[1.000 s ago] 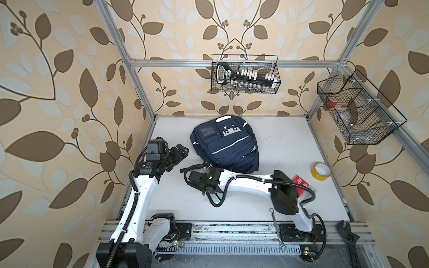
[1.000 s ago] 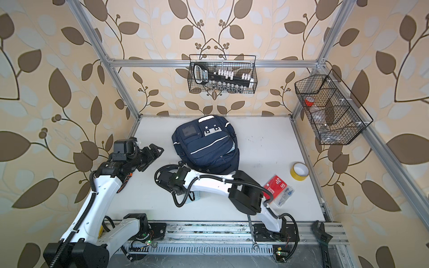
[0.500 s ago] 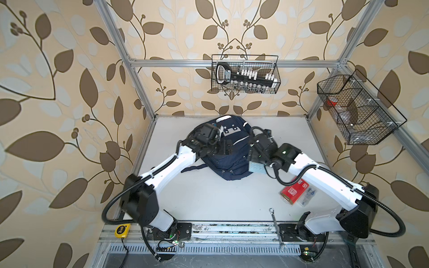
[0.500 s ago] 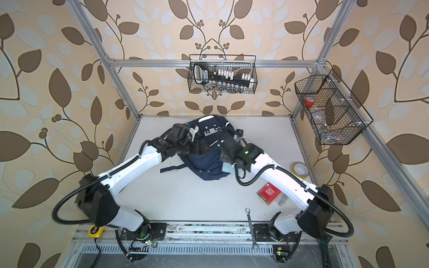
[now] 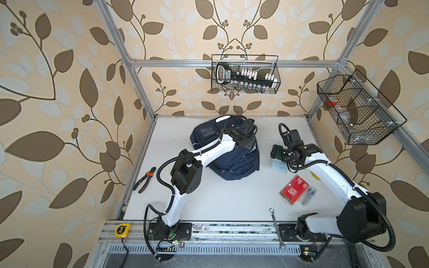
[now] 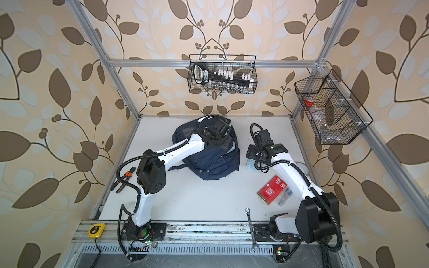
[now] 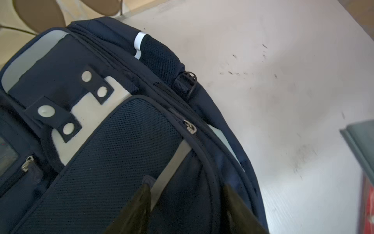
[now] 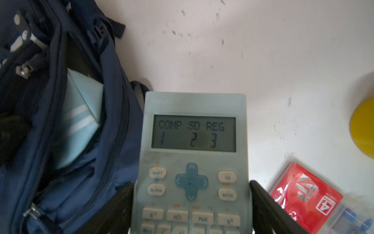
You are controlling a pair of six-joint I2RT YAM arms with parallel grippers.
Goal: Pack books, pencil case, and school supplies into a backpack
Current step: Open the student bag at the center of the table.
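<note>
Right claw (image 8: 191,184) clamped calculator (image 8: 194,133) just beside backpack (image 8: 113,141) edge; pencil case (image 8: 81,121) sat inside open pocket. Left claw (image 7: 187,187) pressed on backpack, grip unclear. Bare worktop (image 5: 232,197) lay lower centre.

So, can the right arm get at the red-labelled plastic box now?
Probably not: its fingers grip the calculator. The plastic box lies uncovered beside that arm, so the way looks free.
</note>
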